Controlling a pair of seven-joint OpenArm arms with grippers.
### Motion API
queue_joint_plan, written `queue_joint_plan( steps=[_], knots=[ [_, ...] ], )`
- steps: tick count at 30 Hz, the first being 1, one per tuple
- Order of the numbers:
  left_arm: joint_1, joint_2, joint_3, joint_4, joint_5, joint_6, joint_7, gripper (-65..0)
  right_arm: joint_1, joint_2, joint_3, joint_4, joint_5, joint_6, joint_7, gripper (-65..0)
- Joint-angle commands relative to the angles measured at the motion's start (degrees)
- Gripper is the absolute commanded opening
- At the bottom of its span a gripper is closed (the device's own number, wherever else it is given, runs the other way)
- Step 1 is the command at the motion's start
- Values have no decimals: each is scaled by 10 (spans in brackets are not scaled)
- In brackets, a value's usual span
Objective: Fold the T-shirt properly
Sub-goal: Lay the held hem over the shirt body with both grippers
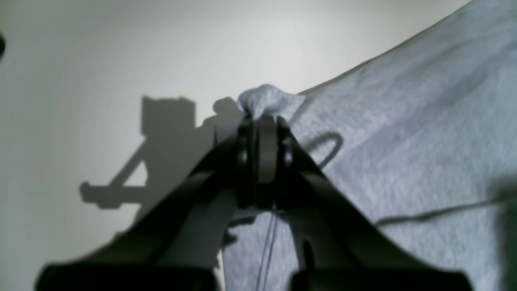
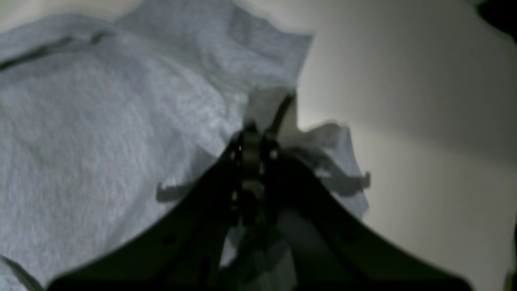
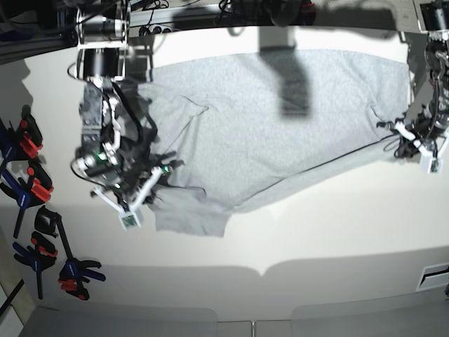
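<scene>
Shirt (image 3: pixel 280 119) spread across upper counter (image 3: pixel 295 239), mostly flat (no finished fold visible). Left gripper (image 1: pixel 264 117) clamped on edge, frame right; right gripper (image 2: pixel 252 139) clamped on bunched cloth, frame left. Folding barely begun.

Red-and-black clamps (image 3: pixel 31 184) lie along the white table's (image 3: pixel 316 232) edge.

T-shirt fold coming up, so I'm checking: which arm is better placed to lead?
Probably either: the left gripper and right gripper both pinch opposite edges of the T-shirt, jaws shut.
</scene>
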Motion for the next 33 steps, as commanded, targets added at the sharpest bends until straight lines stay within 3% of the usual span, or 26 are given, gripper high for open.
queue_joint_plan(
  steps=[1, 6, 19, 33],
  knots=[
    [-3, -11, -5, 13, -6, 1, -13, -650, 5, 6, 13, 20, 3, 7, 9, -650],
    [9, -12, -5, 22, -6, 1, -13, -650, -38, 6, 54, 46, 3, 28, 8, -650],
    [9, -12, -6, 62, -3, 1, -12, -650, -81, 7, 144, 46, 2, 29, 10, -650],
    [19, -12, -39, 62, -6, 1, 73, -650, -83, 6, 161, 46, 3, 29, 1, -650]
  ],
)
